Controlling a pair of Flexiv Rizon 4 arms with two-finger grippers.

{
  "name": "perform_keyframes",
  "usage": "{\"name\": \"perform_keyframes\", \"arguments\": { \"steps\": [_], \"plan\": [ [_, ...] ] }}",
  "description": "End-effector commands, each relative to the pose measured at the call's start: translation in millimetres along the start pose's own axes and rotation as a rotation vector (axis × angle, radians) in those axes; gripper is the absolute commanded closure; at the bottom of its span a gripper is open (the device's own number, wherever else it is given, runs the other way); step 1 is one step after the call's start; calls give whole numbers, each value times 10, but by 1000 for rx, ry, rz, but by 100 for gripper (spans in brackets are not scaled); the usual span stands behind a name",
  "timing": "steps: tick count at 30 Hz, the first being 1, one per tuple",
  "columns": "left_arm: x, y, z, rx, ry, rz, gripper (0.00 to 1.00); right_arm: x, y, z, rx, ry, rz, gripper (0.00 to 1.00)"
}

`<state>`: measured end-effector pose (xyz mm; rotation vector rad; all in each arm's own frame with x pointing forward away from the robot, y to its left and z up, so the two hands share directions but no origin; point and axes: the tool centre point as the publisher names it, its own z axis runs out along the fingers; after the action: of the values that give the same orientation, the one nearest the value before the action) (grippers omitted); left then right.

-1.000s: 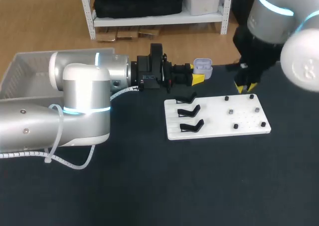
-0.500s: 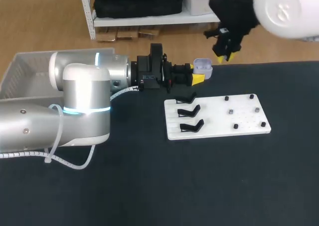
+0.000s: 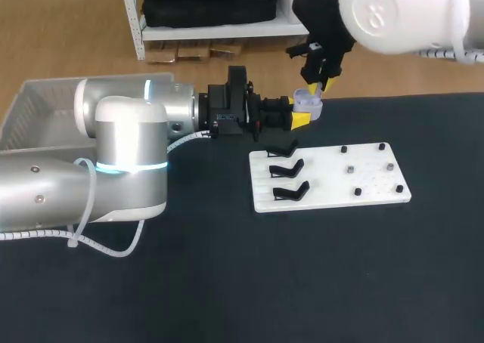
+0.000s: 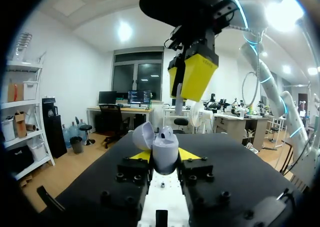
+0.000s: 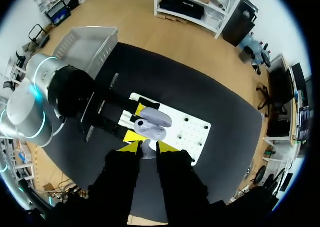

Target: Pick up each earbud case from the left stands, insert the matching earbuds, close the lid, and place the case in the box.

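Earbud case (image 3: pixel 307 101), lid open, held clear of the tabletop (image 3: pixel 227 282) near its far edge and clamped from both sides by the left tool (image 4: pixel 165 156), whose arm lies level. The right tool (image 3: pixel 318 82) hangs just above the case, pointing down, pinched narrowly on an earbud (image 5: pixel 146 151). The open cavity faces up, with the lid tipped back to one side. Insertion therefore appears to call for a short, straight descent, and the right arm is placed to make it.

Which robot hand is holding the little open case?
The left gripper: its fingers pinch the open case from both sides. The right gripper, holding an earbud, hangs above.
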<state>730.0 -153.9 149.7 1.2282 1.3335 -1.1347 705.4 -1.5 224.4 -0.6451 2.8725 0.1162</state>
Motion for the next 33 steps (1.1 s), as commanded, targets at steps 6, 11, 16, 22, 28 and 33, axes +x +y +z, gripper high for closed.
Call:
{"name": "perform_keyframes", "arguments": {
  "steps": [6, 11, 16, 22, 28, 33],
  "plan": [
    [7, 3, 0, -1, -4, 2, 100, -56, 46, 60, -22, 13, -7, 100],
    [7, 3, 0, -1, -4, 2, 100, -84, 68, 93, -24, 13, -12, 100],
    [7, 3, 0, -1, -4, 2, 100, -83, 108, 123, -28, 21, -22, 100],
    [7, 3, 0, -1, -4, 2, 100, -115, 134, 161, -41, 12, -27, 100],
    [7, 3, 0, -1, -4, 2, 100, -134, 122, 182, -46, 10, -23, 100],
    [7, 3, 0, -1, -4, 2, 100, -130, 122, 198, -65, 0, -27, 100]
  ]
}}
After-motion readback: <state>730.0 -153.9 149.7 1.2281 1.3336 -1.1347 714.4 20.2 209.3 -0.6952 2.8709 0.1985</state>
